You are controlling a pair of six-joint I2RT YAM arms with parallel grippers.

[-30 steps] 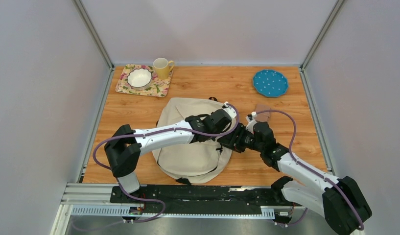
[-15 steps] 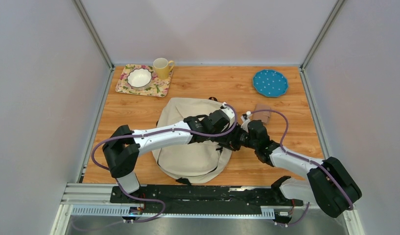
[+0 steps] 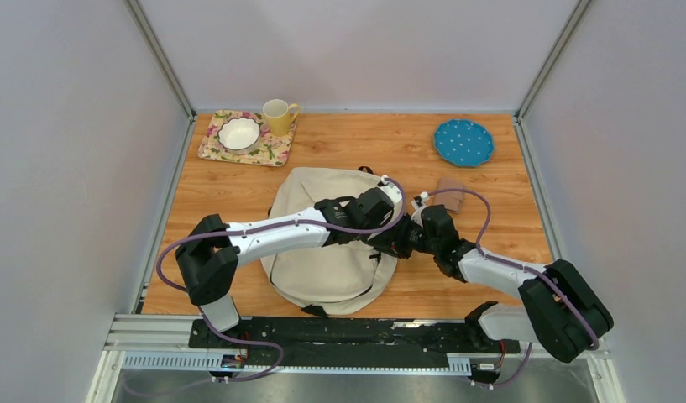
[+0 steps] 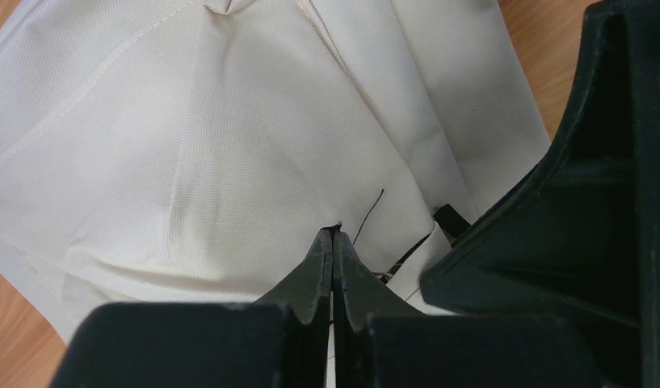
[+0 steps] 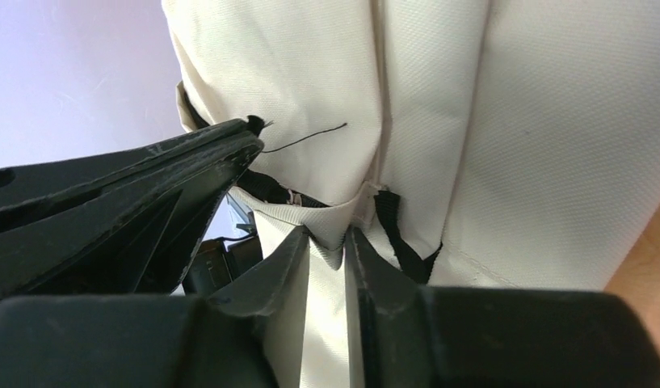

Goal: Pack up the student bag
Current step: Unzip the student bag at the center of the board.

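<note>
The student bag (image 3: 322, 270), cream fabric with black strap ends, lies flat mid-table. My left gripper (image 3: 379, 238) reaches over its right side. In the left wrist view that gripper (image 4: 333, 234) is shut, tips against the bag's cloth (image 4: 229, 145), and a thin black thread (image 4: 368, 217) runs off beside them. My right gripper (image 3: 400, 243) meets it from the right. In the right wrist view the right gripper (image 5: 326, 241) pinches a raised fold of the bag (image 5: 552, 121) next to a black strap (image 5: 395, 234). The left gripper's tip (image 5: 250, 133) shows just left of it.
A floral tray (image 3: 212, 144) at the back left carries a white bowl (image 3: 239, 132), and a yellow mug (image 3: 278, 116) stands at its right end. A blue dotted plate (image 3: 463, 141) sits back right. A small brown item (image 3: 451, 191) lies right of the bag. Grey walls flank the table.
My right arm has dipped slightly at the bag, and its jaws have narrowed onto the fabric fold. The left arm and its shut gripper have stayed put.
</note>
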